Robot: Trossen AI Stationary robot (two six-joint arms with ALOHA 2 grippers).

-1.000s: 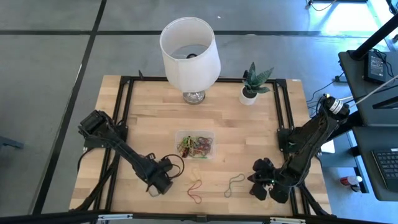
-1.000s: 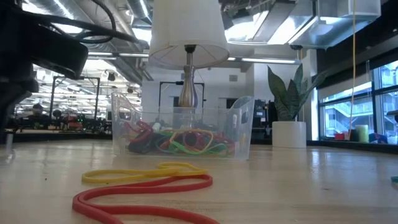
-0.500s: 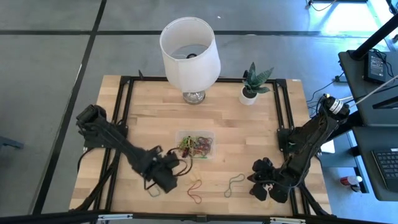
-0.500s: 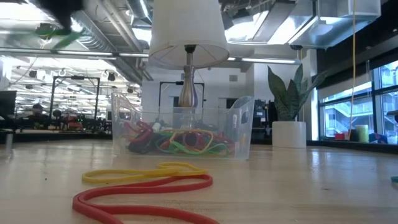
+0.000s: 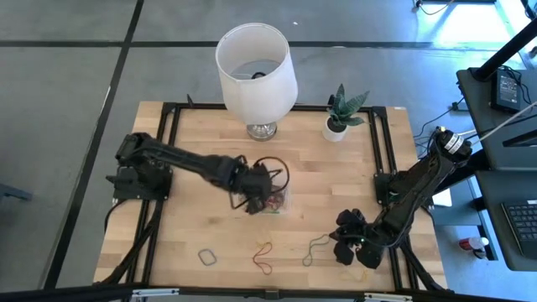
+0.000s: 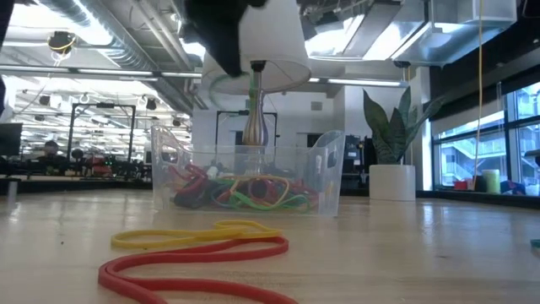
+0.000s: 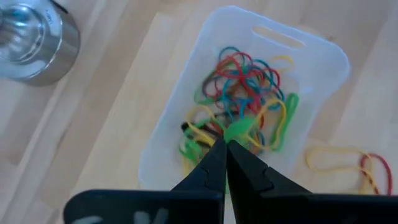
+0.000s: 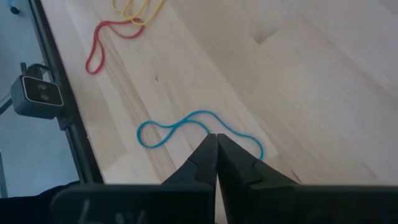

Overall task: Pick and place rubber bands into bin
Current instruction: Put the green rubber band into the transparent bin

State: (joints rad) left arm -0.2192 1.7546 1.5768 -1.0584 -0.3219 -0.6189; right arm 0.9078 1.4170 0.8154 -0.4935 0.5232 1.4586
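I see the bin (image 5: 264,195) sitting near the middle of the table, holding a tangle of red, green, yellow and blue rubber bands (image 7: 242,106). My left gripper (image 5: 252,201) hangs over the bin's 9 o'clock edge, its fingers pressed together on a green band (image 7: 239,130) pinched at the tips above the pile. From the bin, at about 6 o'clock, a yellow band (image 5: 263,234) and a red band (image 5: 263,260) lie loose on the wood, touching each other; in the low view they sit in front of the bin. At about 7 o'clock a lone loop (image 5: 206,256) rests flat, well apart from the others. At about 5 o'clock a blue-green band (image 8: 196,132) lies on the table, and just beside it my right gripper (image 5: 346,250) hovers low with its fingers pressed together, holding nothing. At 12 o'clock from the bin stands a lamp (image 5: 256,71), and at 1 o'clock a small potted plant (image 5: 340,113).
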